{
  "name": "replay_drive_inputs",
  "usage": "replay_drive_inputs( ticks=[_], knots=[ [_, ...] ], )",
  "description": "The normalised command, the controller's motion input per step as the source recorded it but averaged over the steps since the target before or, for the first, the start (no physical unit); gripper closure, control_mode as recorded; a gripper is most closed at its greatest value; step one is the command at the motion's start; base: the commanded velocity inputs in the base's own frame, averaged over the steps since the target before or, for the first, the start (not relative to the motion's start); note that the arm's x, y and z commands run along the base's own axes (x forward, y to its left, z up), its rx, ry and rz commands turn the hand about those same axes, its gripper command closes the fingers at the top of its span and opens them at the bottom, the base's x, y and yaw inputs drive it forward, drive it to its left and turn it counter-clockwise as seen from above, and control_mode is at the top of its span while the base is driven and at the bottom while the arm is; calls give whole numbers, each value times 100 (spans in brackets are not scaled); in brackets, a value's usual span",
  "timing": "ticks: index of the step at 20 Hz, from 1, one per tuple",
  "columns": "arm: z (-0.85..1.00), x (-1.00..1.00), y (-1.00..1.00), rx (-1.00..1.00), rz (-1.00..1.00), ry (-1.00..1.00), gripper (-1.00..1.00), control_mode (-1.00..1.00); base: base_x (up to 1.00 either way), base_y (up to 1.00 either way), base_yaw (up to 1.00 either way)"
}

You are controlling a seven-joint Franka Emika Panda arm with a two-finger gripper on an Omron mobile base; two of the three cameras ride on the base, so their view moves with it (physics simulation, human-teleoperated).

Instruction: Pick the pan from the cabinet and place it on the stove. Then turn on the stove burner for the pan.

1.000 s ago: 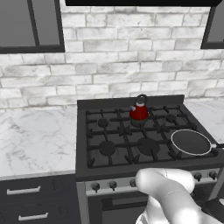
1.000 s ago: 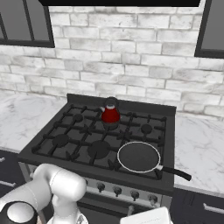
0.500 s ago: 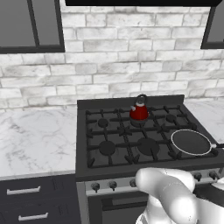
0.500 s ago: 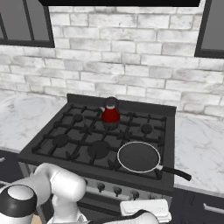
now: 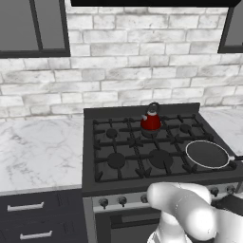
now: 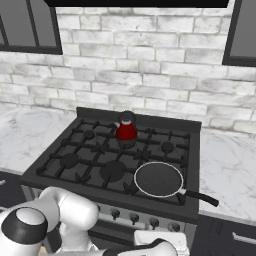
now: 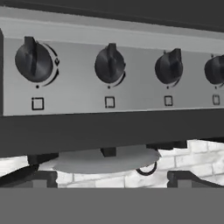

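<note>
Black and pale-rimmed, the pan [image 6: 159,178] is sitting on the front right burner of the stove [image 6: 70,172], its handle reaching out to the right. A red kettle [image 6: 126,129] is standing on a rear burner behind it. My pincer is hanging spread wide, facing the knobs [image 7: 109,65].

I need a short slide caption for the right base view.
Black pan rests on the stove front right burner; red kettle sits behind.

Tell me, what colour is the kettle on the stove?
Red, with a pale lid and dark handle. The kettle shows best in the right base view.
</note>
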Motion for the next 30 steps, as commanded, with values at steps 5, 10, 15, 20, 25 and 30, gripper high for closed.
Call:
replay_drive_inputs(
  ticks=[5, 10, 15, 20, 25, 30],
  knots=[
    [-19, -1, -17, 1, -9, -1, -100, -100, 0, 0, 0],
    [-10, -6, -13, 0, -10, 0, -100, -100, 0, 0, 0],
    [-4, 1, 0, 0, -2, 0, -100, -100, 0, 0, 0],
    [-13, 20, -6, 0, 0, 4, -100, -100, 0, 0, 0],
    [-19, 21, -23, 0, 0, 1, -100, -100, 0, 0, 0],
    [-21, 15, -23, 0, 0, 1, -100, -100, 0, 0, 0]
  ],
)
